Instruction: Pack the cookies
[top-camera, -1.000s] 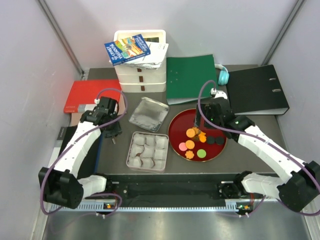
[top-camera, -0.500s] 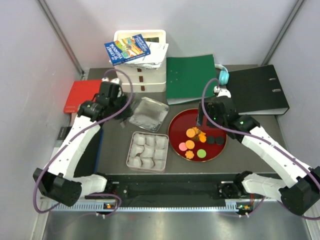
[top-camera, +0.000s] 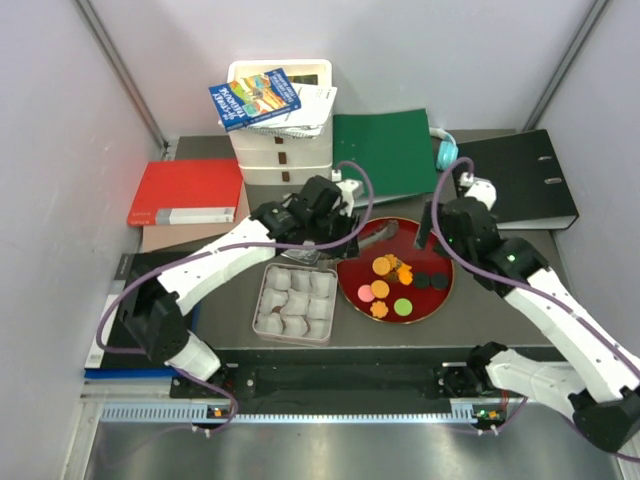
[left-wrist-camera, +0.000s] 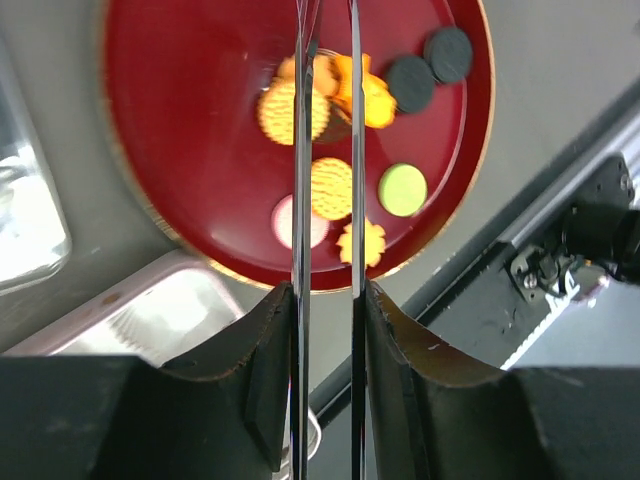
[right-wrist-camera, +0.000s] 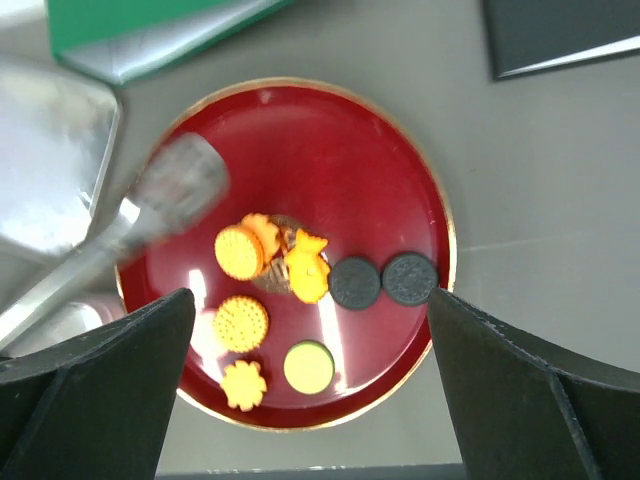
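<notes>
The cookies (top-camera: 382, 265) lie on a red plate (top-camera: 430, 305): several orange, two black (top-camera: 430, 281), one pink, one green. My left gripper (top-camera: 345, 228) is shut on metal tongs (top-camera: 380, 234), whose tip hangs over the plate's far left part. In the left wrist view the gripper (left-wrist-camera: 326, 290) holds the tongs' two blades (left-wrist-camera: 300, 200) above the cookies (left-wrist-camera: 285, 110). My right gripper (top-camera: 425, 225) is open and empty over the plate's far right. In the right wrist view it (right-wrist-camera: 310, 295) spans the cookies (right-wrist-camera: 240, 252), and the tongs (right-wrist-camera: 175, 190) show blurred.
A tin (top-camera: 295, 300) with white paper cups stands left of the plate. Its lid (top-camera: 290, 240) lies behind it, partly under my left arm. At the back are a white drawer box (top-camera: 280, 150), a green folder (top-camera: 385, 150), a black binder (top-camera: 515, 180) and a red book (top-camera: 185, 190).
My left arm has swung from the table's left side rightward over the tin lid, bringing the tongs over the plate. My right gripper has drawn back a little to the right.
</notes>
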